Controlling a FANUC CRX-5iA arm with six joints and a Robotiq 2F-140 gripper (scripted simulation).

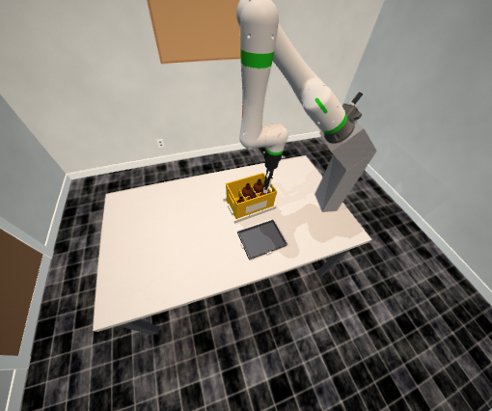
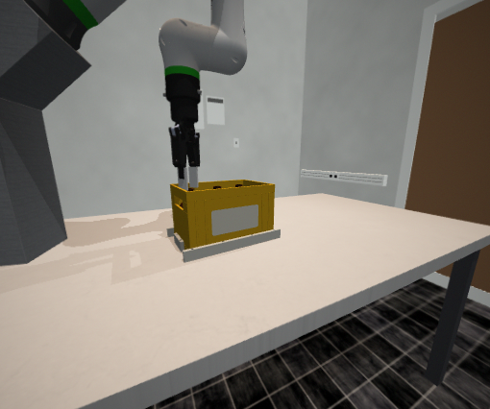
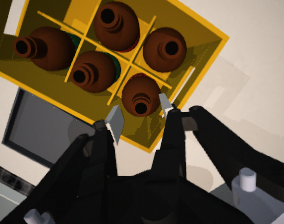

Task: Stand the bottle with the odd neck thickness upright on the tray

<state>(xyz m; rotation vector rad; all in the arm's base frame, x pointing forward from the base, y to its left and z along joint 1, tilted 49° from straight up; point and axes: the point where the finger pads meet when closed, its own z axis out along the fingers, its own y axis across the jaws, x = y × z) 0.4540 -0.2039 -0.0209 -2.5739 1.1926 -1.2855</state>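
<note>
Five brown bottles stand upright in the yellow crate point(image 3: 203, 47), necks pointing straight up, each in its own compartment. The nearest bottle point(image 3: 141, 95) sits in the corner cell directly below the gripper point(image 3: 141, 116), its mouth lying between the two pale fingertips, which are partly spread on either side without touching it and hold nothing. The dark tray point(image 1: 261, 238) lies just beside the crate on the table point(image 1: 165, 260).
</note>
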